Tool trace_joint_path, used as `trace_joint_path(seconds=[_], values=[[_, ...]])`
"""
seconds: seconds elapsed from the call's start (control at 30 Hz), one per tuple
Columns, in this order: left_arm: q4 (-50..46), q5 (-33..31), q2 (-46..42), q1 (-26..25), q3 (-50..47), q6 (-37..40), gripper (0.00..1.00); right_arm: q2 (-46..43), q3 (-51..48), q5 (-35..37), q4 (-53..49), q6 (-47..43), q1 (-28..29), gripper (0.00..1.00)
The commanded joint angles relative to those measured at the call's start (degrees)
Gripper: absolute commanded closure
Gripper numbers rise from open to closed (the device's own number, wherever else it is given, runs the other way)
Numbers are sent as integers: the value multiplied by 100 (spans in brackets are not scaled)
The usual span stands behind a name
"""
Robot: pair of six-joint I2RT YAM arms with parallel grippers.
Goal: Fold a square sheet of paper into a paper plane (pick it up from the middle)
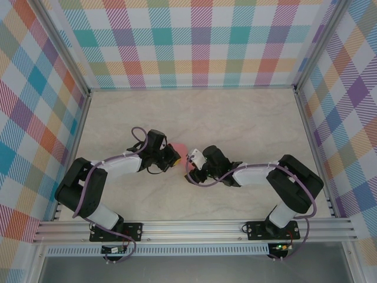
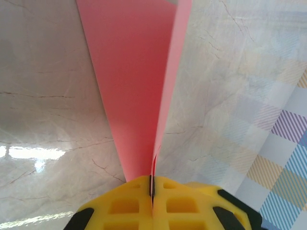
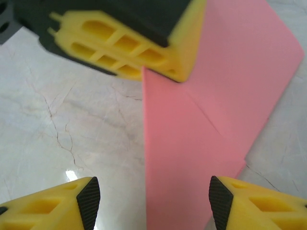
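The square sheet of paper (image 2: 134, 86) is salmon pink and only partly folded, not yet the paper plane shape, with a centre crease. My left gripper (image 2: 152, 184) is shut on its narrow end, and the paper fans out away from the yellow fingers above the marble table. In the top view the paper (image 1: 178, 147) shows as a small pink patch between my left gripper (image 1: 171, 157) and my right gripper (image 1: 192, 160). My right gripper (image 3: 154, 203) is open, with the paper (image 3: 192, 153) lying between its spread fingers. The left gripper's fingers (image 3: 129, 45) pinch the paper at the top of that view.
The marble tabletop (image 1: 235, 118) stretches behind and beside both grippers. Plaid walls (image 1: 188, 41) close it in at the back and both sides, and an aluminium rail (image 1: 194, 227) runs along the near edge by the arm bases.
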Motion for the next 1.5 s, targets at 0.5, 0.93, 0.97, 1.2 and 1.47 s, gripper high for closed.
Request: trace_joint_path(seconds=[0.5,0.93,0.97,1.2,1.47], values=[[-341,32,158,-120,266,-74,97,857,409,550,1224,-1326,384,60],[-379,-3,140,-129,254,-108,97,1052,385,1283,1438,-1395,431,70],[-379,-9,147,-129,253,-108,97,1052,369,1296,1456,-1400,435,71],[-441,-38,123,-124,288,-108,96,1061,341,1491,1494,-1387,444,78],[-557,-106,74,-125,308,-110,92,1052,342,1699,1480,-1359,444,81]])
